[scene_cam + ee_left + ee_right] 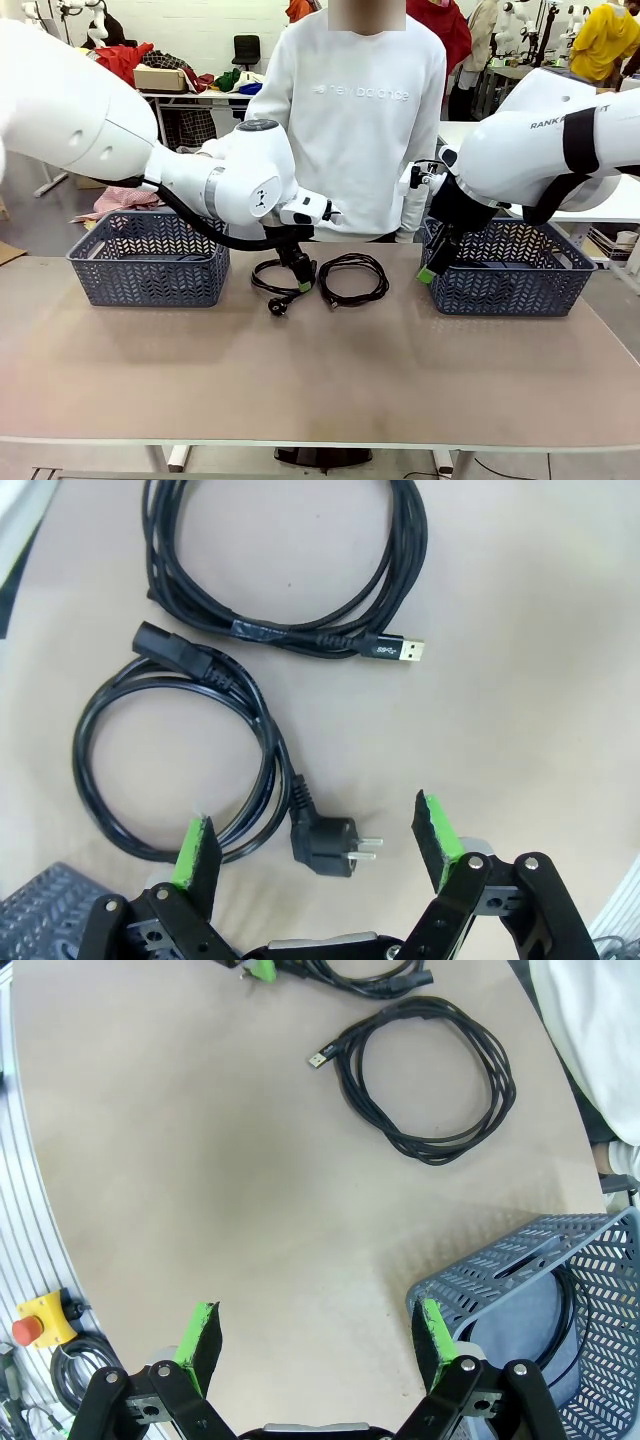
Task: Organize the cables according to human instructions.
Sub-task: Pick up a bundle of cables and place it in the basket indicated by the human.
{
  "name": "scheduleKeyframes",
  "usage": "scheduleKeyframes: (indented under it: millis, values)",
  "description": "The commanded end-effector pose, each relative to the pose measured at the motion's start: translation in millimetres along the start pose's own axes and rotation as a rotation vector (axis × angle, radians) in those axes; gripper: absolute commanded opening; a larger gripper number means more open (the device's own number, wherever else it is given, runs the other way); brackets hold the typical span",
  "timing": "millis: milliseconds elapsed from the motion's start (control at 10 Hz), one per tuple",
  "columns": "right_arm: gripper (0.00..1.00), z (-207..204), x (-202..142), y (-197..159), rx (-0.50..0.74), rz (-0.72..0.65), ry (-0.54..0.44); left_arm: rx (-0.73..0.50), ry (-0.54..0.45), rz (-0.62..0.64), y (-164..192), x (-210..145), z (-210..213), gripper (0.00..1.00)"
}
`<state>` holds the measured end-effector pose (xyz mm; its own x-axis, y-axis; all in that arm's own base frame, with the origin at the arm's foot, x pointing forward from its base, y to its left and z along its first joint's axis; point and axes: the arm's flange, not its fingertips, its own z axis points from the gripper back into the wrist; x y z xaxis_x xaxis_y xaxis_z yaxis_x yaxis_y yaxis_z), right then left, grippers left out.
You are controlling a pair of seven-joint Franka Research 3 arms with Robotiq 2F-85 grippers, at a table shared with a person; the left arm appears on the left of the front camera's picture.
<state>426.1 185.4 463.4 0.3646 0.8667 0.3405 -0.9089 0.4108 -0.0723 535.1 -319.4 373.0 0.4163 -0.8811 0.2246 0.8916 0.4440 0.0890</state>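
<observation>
Hovering with jaws apart, the left tool [316, 830] straddled the plug [322, 845] of a coiled power cord [85, 770] on the counter [520, 680]; a USB cable [290, 635] lay beyond it. The right tool [315, 1332], also spread, hung beside a basket [500, 1280].

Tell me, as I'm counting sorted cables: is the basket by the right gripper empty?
Not empty. The right wrist view shows a black cable lying inside the grey basket, curving along its inner wall.
</observation>
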Motion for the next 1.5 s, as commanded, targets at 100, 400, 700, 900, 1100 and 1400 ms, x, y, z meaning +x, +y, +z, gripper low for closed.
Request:
scheduleKeyframes:
  millis: [100,400,700,900,1100,1400]
  values:
    - [1.0,0.7,1.1,0.2,-0.002,-0.001,-0.002,0.014,0.064,0.08,6.4,17.1,-17.7,1.0]
    - [1.0,0.7,1.1,0.2,-0.002,-0.001,-0.002,0.037,0.096,0.155,11.5,28.2,-36.5,1.0]
    - [1.0,0.7,1.1,0.2,-0.002,-0.001,-0.002,0.084,0.116,0.182,19.8,35.8,-53.8,1.0]
    - [1.0,0.7,1.1,0.2,-0.002,-0.001,-0.002,0.111,0.13,0.191,25.5,38.5,-62.3,1.0]
    - [1.0,0.7,1.1,0.2,-0.002,-0.001,-0.002,0.099,0.125,0.192,28.8,37.9,-66.2,1.0]
    - [1.0,0.7,1.1,0.2,-0.002,-0.001,-0.002,0.075,0.108,0.182,30.8,40.0,-67.5,1.0]
